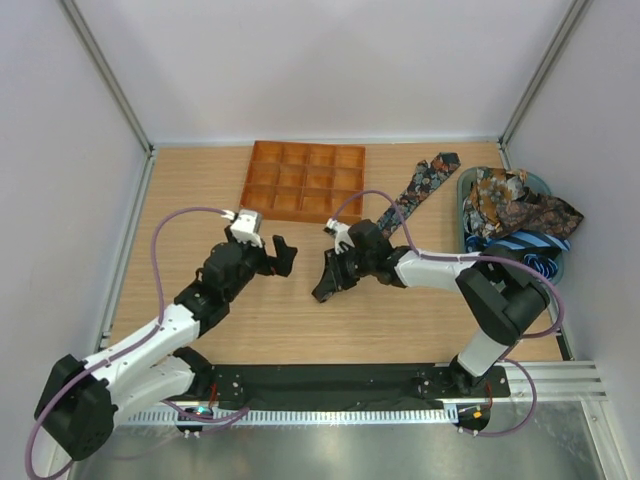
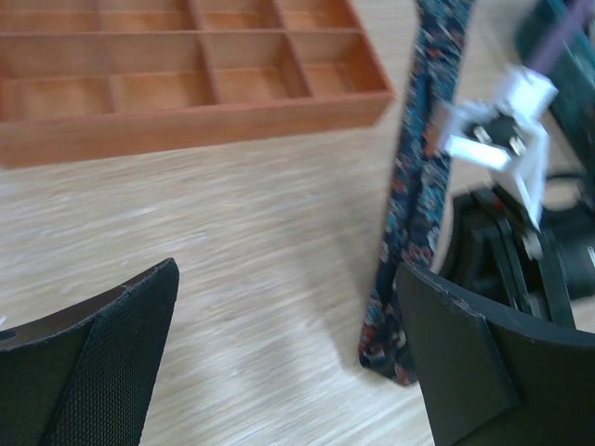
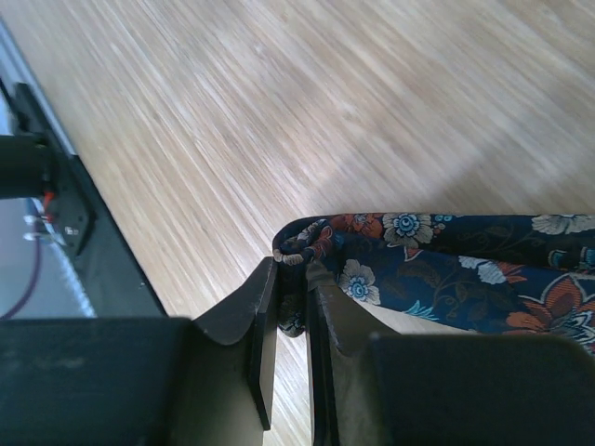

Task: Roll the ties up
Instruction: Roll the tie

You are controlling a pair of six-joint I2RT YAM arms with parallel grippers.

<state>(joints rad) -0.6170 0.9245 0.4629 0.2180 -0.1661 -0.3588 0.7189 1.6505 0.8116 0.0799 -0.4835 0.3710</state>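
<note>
A dark floral tie (image 1: pixel 418 188) lies stretched over the table from the back right toward the middle. My right gripper (image 1: pixel 326 284) is shut on the fold where the tie is doubled, a small curl (image 3: pixel 311 243) between the fingers just above the wood. The tie also shows in the left wrist view (image 2: pixel 418 195), running down to its folded end. My left gripper (image 1: pixel 283 256) is open and empty, a short way left of the right gripper, facing it. More ties (image 1: pixel 515 210), floral and blue striped, lie heaped in a teal basket (image 1: pixel 466 182) at the right.
An orange gridded tray (image 1: pixel 303 181) with empty compartments stands at the back middle; it also shows in the left wrist view (image 2: pixel 186 121). White walls close in the table. A black rail (image 1: pixel 340 385) runs along the near edge.
</note>
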